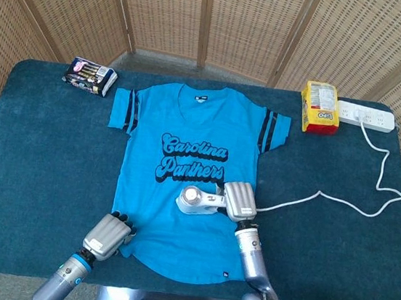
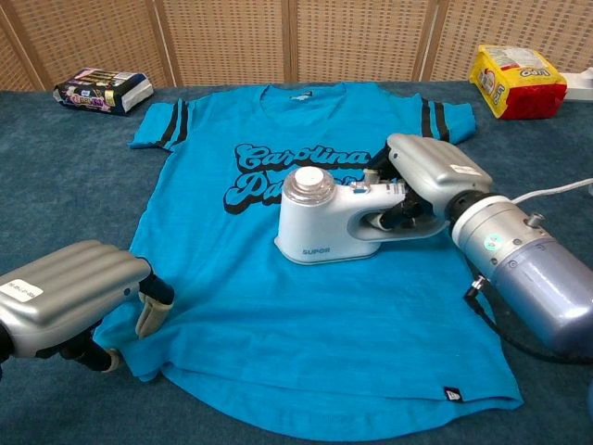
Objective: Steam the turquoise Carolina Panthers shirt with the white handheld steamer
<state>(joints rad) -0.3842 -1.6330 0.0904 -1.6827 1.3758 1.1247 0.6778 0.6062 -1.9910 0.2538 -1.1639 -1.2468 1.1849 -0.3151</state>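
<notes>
My right hand (image 2: 428, 178) grips the white handheld steamer (image 2: 329, 225) by its handle, sole flat on the turquoise Carolina Panthers shirt (image 2: 232, 306) just below the black lettering (image 1: 192, 160). The steamer's long axis runs leftward across the shirt from that hand. My left hand (image 2: 69, 292), fingers curled, pins the hem corner well below the lettering.

Can see the steamer (image 2: 329, 227) handle in the chest view: my right hand (image 2: 428, 171) wraps it, fingers through its loop. Steamer base hides part of the shirt (image 2: 306, 324) lettering, second word unreadable in the chest view. In the head view the steamer (image 1: 198, 199) is small, no detail on its face. My left hand (image 2: 65, 292) is cut by the chest frame's left edge; its fingertips pin the hem. Both forearms run off the bottom of the head view. Yellow packet (image 2: 517, 81) fine print too small to read. Power strip (image 1: 366, 115) is barely visible in the chest view's corner.
</notes>
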